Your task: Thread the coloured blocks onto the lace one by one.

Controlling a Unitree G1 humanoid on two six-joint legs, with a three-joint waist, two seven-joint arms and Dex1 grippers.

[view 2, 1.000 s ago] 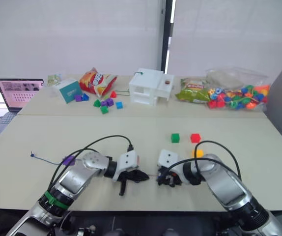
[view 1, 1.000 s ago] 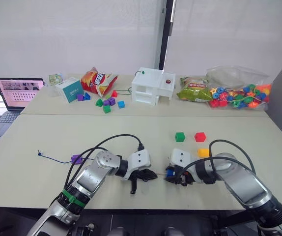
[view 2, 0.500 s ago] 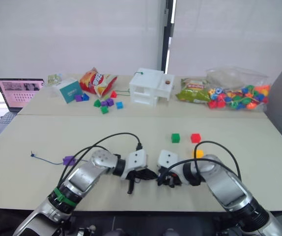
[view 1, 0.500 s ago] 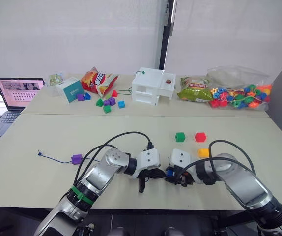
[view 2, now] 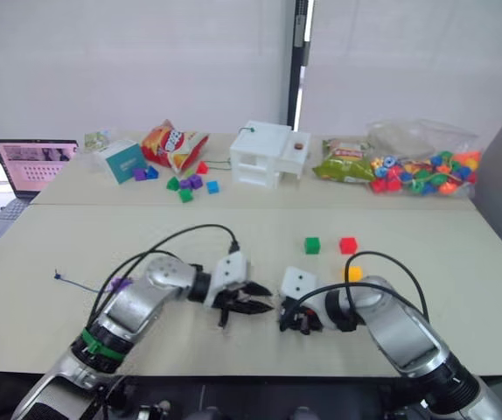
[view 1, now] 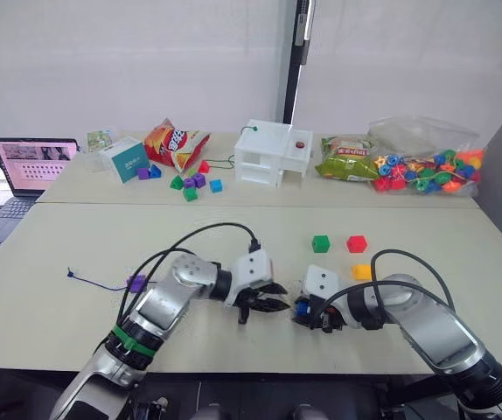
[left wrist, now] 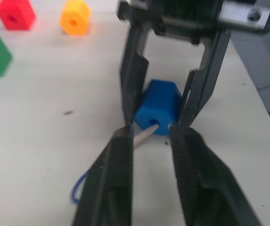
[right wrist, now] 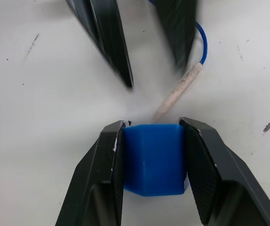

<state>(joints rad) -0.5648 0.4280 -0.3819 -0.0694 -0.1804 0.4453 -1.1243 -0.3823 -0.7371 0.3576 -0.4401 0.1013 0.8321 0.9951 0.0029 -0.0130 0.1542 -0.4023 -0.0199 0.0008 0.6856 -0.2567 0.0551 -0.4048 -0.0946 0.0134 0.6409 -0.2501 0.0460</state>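
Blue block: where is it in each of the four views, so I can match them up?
Left eye view: blue block near the table's front edge, in the right hand.
Right eye view: same place, below the yellow block.
Left wrist view: centre, pinched by the right hand, the lace tip at its hole.
Right wrist view: lower centre, between its fingers.
Shared landmark: the pale lace tip.
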